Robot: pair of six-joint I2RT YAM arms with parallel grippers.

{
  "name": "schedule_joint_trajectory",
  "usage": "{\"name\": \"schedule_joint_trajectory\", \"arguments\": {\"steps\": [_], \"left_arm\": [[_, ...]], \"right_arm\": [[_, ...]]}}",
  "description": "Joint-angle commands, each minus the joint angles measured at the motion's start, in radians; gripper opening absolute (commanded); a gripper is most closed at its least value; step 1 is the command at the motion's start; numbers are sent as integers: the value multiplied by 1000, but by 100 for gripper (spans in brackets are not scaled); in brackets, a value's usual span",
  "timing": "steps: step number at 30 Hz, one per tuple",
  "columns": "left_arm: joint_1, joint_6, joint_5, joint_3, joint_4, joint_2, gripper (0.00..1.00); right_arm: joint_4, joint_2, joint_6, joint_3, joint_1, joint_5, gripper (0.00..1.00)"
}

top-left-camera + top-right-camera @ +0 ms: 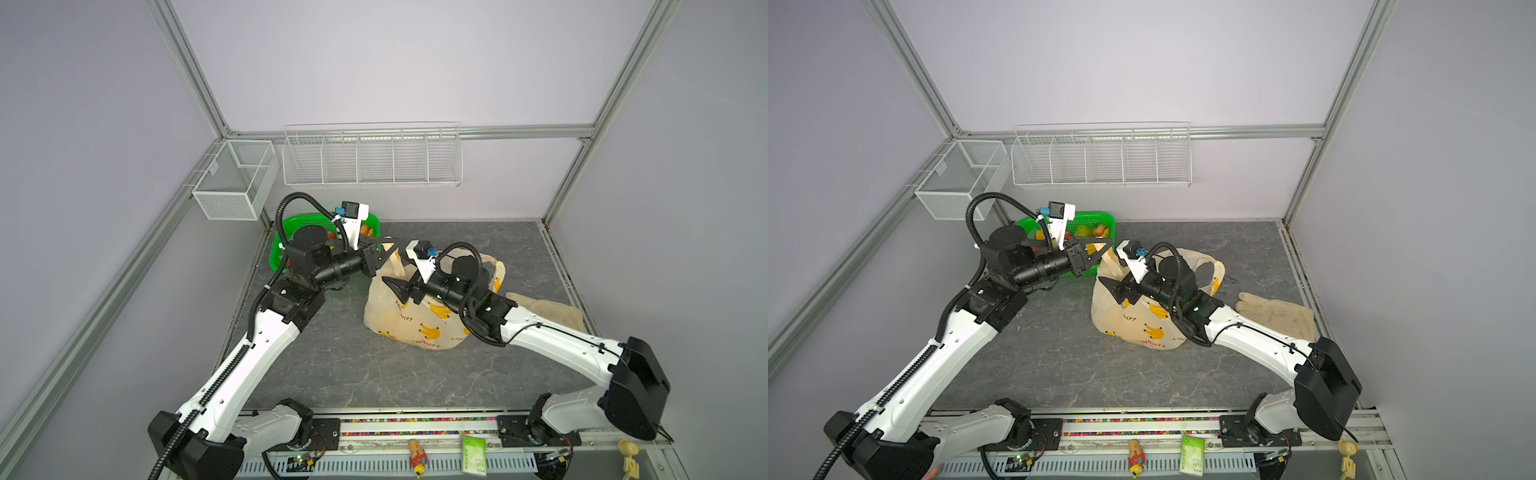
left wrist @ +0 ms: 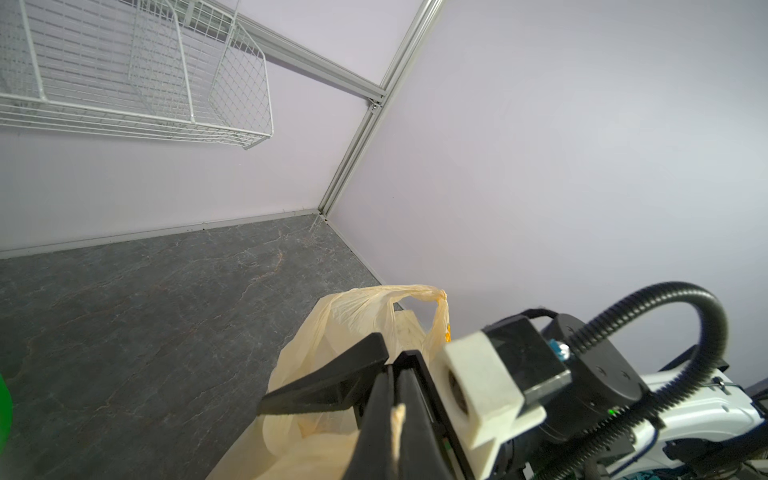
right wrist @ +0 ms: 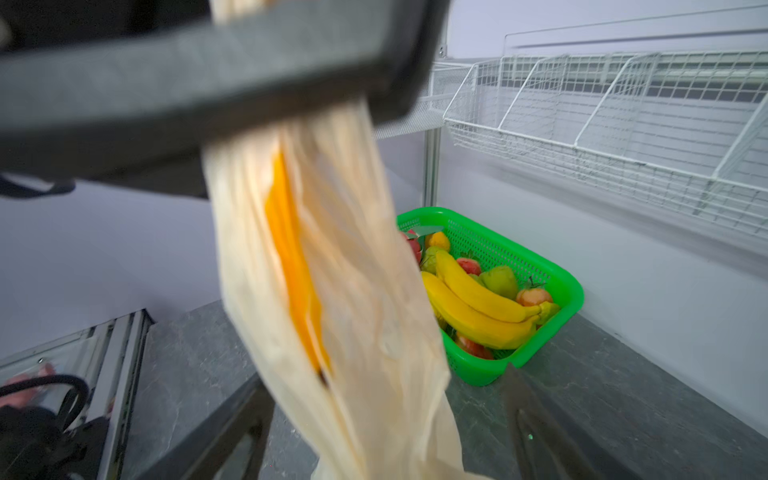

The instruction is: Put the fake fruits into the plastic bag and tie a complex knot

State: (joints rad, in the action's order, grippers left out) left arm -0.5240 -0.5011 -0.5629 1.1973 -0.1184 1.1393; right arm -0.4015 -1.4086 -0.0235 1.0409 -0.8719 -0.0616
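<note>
Left claw: my left claw (image 1: pixel 1106 245) is clamped tight on one cream handle of the thin translucent cream-yellow plastic bag (image 1: pixel 415 324). It holds that strip up above the bag's 10 o'clock side.
Right claw: my right claw (image 1: pixel 395 291) stands wide just below the left one. Its black fingers (image 3: pixel 255 409) are spread to either side of the hanging handle and grip nothing.
Bag: it sits at the middle of the table, its body bulging, printed with yellow bananas and dark lettering. Its second loop handle (image 1: pixel 496 268) stands free at the bag's 2 o'clock side, apart from the held one. I cannot tell what lies inside.
Fruit: the glossy plastic fake fruits (image 3: pixel 478 299), yellow bananas, a green pear and red pieces, lie in a bright green mesh plastic basket (image 3: pixel 498 245) in the 10 o'clock corner.
Surface: a flat, dark grey stone-patterned table top (image 1: pixel 374 374) with pale veins. A cream fabric glove (image 1: pixel 1279 313) lies flat at 3 o'clock near the edge, apart from the bag.
Room: pale lilac walls (image 1: pixel 415 62) are framed by aluminium posts (image 1: pixel 187 62). A white wire rack (image 1: pixel 372 158) with compartments hangs on the back wall at 12 o'clock. A white mesh box (image 1: pixel 235 178) hangs on the side wall at 10 o'clock.
</note>
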Motion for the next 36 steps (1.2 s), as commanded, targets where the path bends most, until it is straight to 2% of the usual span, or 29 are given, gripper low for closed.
{"name": "schedule_joint_trajectory", "arguments": {"steps": [1,2,5,9,14,17,22,26,30,36], "left_arm": [[-6,-77,34,-18,37,-25,0],[-6,-87,36,-19,39,-26,0],[-7,-121,50,-27,50,-34,0],[-7,-168,65,-37,60,-46,0],[-7,-211,84,-47,63,-62,0],[-7,-225,99,-48,60,-67,0],[-6,-219,112,-27,38,-60,0],[-5,-187,128,11,2,-43,0],[0,-162,134,45,-25,-22,0],[36,-149,121,73,-35,13,0]], "right_arm": [[-29,-16,10,54,-58,278,89],[-35,-31,9,68,-78,361,88],[-65,-70,-1,97,-115,506,83],[-167,-123,5,101,-148,613,78],[-193,-210,-16,136,-163,749,79],[-194,-236,-38,109,-164,795,74],[-172,-251,-54,48,-163,812,60],[-178,-237,-58,-9,-164,800,57],[-182,-217,-32,-36,-163,756,42],[-171,-208,2,-60,-149,653,14]]}}
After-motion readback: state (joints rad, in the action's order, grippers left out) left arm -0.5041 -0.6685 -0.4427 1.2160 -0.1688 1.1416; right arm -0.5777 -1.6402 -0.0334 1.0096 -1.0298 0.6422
